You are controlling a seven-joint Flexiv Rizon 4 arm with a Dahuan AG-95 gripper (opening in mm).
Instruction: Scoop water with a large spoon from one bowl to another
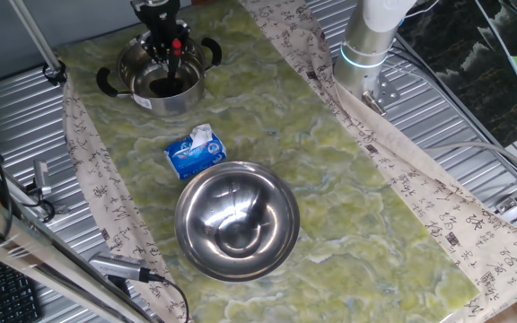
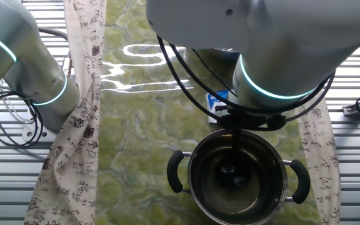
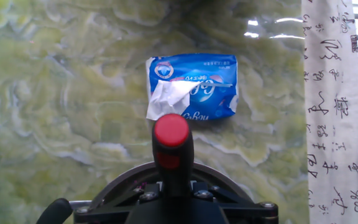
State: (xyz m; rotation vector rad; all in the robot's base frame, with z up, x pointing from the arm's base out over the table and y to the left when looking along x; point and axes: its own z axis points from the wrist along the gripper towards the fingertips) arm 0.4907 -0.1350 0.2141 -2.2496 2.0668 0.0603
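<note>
One fixed view: gripper [image 1: 172,47] over the two-handled steel pot [image 1: 159,74] near the mat's far edge, pinching the large spoon [image 1: 174,56], dark shaft angled down into the pot. Polished round steel bowl [image 1: 236,222] near the front edge, tissue pack [image 1: 197,151] between them. Other fixed view: shaft dips into the pot; water not discernible. Hand view: glossy red round handle end, black grip; marbled green mat [image 3: 55,93].
</note>
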